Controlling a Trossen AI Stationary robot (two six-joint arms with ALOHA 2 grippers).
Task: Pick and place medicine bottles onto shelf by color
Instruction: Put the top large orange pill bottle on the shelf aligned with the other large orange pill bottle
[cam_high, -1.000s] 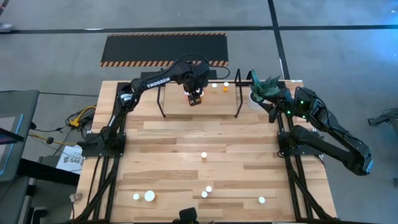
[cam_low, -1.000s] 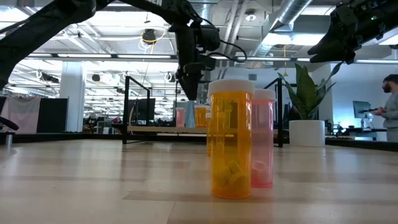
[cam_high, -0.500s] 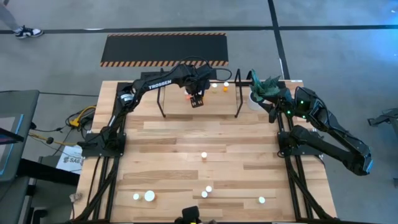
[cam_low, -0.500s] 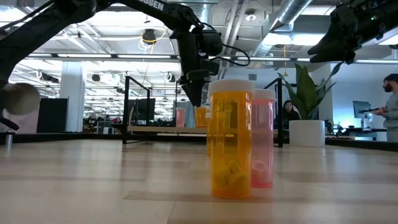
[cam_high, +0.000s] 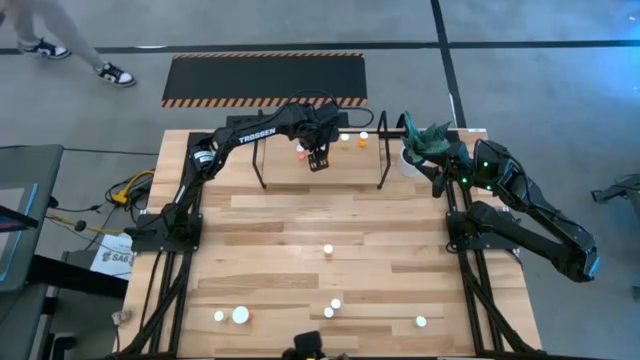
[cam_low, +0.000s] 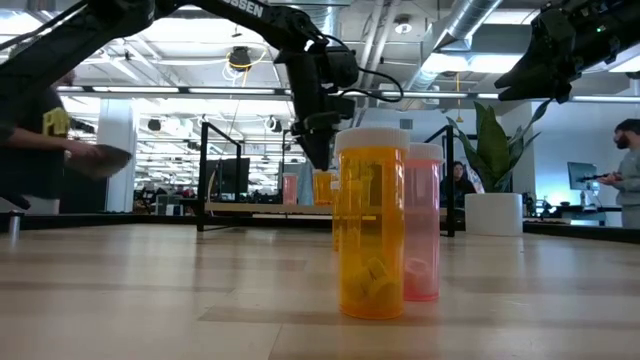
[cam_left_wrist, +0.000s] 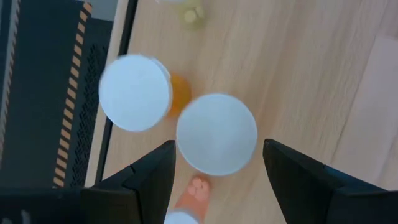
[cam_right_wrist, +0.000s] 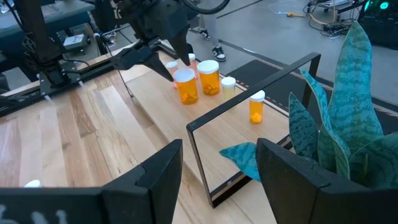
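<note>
Left tool (cam_high: 319, 163) shifted right above shelf (cam_high: 280, 163), fingers spread, empty; right tool (cam_right_wrist: 217, 163) spread, idle.

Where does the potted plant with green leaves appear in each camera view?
High view: potted plant at the table's far edge, just right of the shelf.
Low view: right of centre in the background, beside the shelf's right post.
Left wrist view: not in it.
Right wrist view: its leaves are close to the camera, next to the shelf's end frame.
Shared landmark: the shelf's black frame.
</note>
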